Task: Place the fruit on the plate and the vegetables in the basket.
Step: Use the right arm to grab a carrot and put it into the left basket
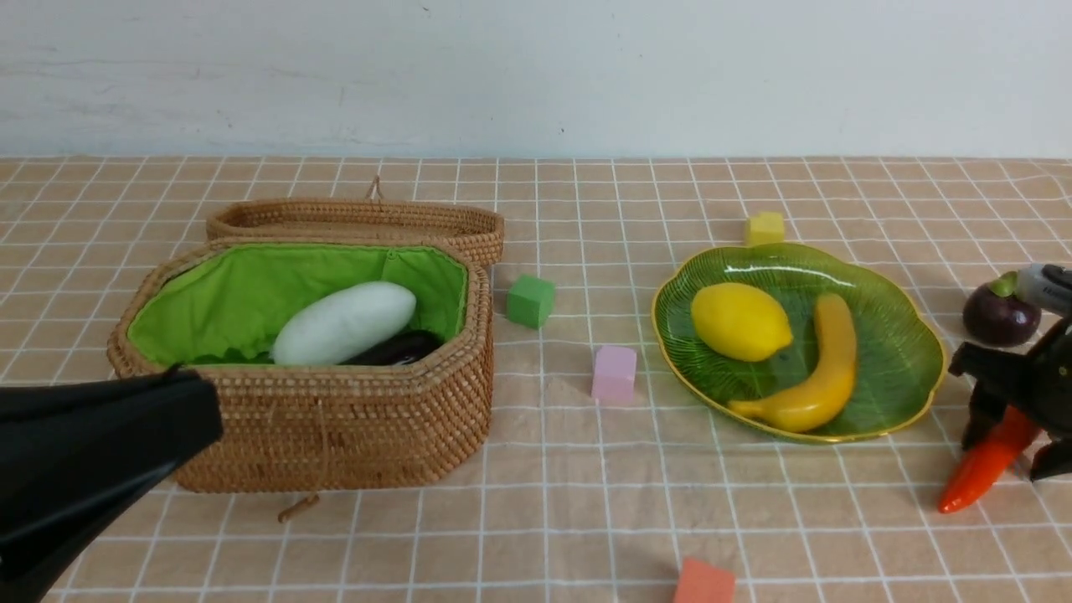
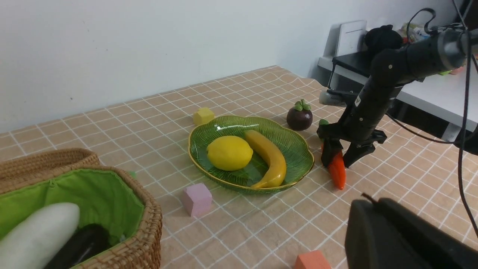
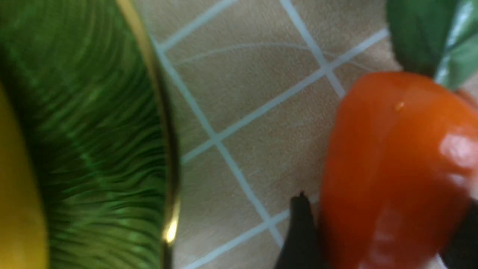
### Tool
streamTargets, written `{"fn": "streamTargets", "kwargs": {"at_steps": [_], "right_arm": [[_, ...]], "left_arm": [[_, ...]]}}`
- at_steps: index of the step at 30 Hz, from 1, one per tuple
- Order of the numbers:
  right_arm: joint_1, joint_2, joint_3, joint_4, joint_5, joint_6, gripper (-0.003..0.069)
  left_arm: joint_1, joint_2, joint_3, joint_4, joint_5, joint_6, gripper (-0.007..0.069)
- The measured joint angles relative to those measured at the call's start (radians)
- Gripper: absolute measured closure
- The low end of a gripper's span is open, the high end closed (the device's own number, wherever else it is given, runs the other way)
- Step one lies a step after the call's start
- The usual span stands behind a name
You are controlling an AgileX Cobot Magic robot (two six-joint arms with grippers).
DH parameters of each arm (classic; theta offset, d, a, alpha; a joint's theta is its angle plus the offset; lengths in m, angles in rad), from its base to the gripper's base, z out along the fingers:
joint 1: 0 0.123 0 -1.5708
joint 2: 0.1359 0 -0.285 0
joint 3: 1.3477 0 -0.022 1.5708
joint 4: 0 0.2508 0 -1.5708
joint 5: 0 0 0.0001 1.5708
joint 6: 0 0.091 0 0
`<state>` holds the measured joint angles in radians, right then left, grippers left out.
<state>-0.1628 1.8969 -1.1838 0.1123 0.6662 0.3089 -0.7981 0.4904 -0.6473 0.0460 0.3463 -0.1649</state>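
Right end effector [image 1: 1012,448], lower right of frame, straddles the carrot [image 1: 976,473] across its long axis; grip contact cannot be told

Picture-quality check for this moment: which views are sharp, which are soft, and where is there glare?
Front view: sharp, evenly lit, soft shadows, small highlights on the plate. Left wrist view: crisp across the table, no motion blur. Right wrist view: too close to focus; the carrot is soft with a white glare patch, the plate's gold rim smeared.

the basket [image 1: 335,435] wall hides most of the eggplant [image 1: 394,347].
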Motion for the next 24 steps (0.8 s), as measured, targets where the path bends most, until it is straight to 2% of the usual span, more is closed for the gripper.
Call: {"fn": "streamTargets", "kwargs": {"at_steps": [2,4,11,15,16,18,19,21,23,24], "right_arm": [[0.0,0.0,0.0,-0.001,0.002,-0.02,0.0241],[0.0,-0.002,0.0,-0.003,0.027,-0.071,0.0347],[0.031,-0.157,-0.025,0.027,0.232,-0.135,0.0342],[0.222,-0.274,-0.153,0.157,0.28,-0.346,0.0342],[0.313,-0.274,-0.219,0.212,0.276,-0.443,0.0342],[0.392,-0.259,-0.27,0.267,0.265,-0.525,0.0342],[0.482,-0.227,-0.346,0.326,0.244,-0.618,0.0342],[0.586,-0.167,-0.46,0.383,0.205,-0.73,0.0342],[0.681,-0.084,-0.577,0.42,0.165,-0.847,0.0342],[0.697,-0.066,-0.599,0.425,0.157,-0.87,0.0342]], "left_arm": [[0.0,0.0,0.0,0.0,0.001,0.0,0.0638],[0.0,0.0,0.0,0.0,0.004,0.0,0.0638],[0.0,0.0,0.0,0.051,0.065,-0.011,0.0638],[0.0,0.0,0.0,0.154,0.159,-0.128,0.0638],[0.0,0.0,0.0,0.199,0.184,-0.186,0.0638],[0.0,0.0,0.0,0.248,0.206,-0.252,0.0638],[0.0,0.0,0.0,0.31,0.245,-0.349,0.0638],[0.0,0.0,0.0,0.394,0.29,-0.457,0.0638],[0.0,0.0,0.0,0.464,0.329,-0.555,0.0638],[0.0,0.0,0.0,0.47,0.336,-0.563,0.0638]]}}
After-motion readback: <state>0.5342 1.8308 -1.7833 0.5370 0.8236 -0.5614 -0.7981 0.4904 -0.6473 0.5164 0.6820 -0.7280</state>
